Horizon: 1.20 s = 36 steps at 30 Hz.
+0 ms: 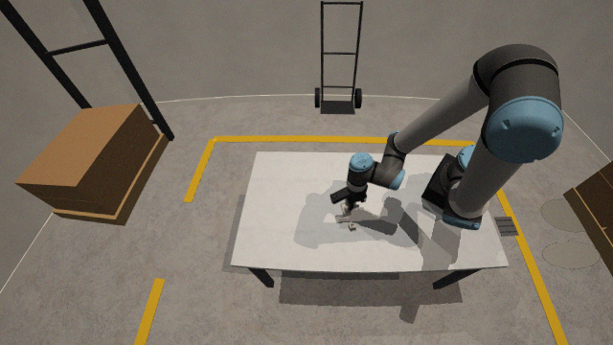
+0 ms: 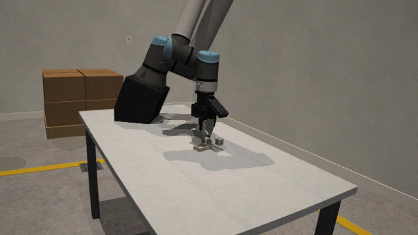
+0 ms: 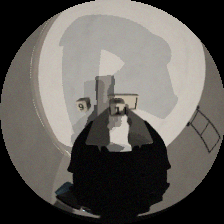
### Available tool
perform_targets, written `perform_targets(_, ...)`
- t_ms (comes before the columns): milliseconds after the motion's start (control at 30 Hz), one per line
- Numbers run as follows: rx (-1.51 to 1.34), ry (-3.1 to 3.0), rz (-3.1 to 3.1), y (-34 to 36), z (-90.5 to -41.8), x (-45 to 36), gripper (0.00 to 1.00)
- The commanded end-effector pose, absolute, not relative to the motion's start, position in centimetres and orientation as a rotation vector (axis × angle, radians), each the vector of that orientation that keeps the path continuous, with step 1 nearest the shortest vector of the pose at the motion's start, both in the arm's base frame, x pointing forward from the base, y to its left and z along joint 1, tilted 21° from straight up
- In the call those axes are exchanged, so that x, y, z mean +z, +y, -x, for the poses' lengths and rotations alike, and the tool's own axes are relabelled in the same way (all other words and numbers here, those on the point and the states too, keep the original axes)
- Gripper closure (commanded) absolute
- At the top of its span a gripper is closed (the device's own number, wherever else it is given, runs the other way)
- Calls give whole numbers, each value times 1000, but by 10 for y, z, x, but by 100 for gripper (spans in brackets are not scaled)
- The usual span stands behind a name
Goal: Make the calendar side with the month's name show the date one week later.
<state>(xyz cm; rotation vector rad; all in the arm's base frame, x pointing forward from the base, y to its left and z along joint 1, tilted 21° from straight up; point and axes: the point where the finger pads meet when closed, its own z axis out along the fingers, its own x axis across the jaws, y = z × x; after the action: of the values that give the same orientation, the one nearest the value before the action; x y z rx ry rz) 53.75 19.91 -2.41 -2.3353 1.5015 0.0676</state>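
Note:
A small calendar tray (image 2: 205, 147) sits near the middle of the white table; it also shows in the top view (image 1: 344, 218). My gripper (image 2: 206, 138) points straight down and is shut on a digit cube (image 3: 118, 108) at the tray. The cube's face toward the wrist camera shows a dark digit that looks like a 1. A second cube (image 3: 82, 105) showing a 9 lies on the table just left of the tray in the wrist view; it also shows beside the tray in the exterior view (image 2: 219, 141). I cannot tell whether the held cube rests in the tray or hangs just above it.
The arm's black base (image 2: 140, 99) stands at the table's far end. Cardboard boxes (image 2: 80, 94) are stacked on the floor behind the table. A hand truck (image 1: 339, 59) stands by the back wall. Yellow floor tape (image 1: 335, 140) runs around the table.

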Motion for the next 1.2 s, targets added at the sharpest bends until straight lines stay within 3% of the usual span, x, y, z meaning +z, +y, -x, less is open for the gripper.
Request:
perform_targets(0, 67, 1500, 2337, 200, -538, -24, 90)
perform_targets(1167, 67, 1500, 2337, 203, -539, -33, 90)
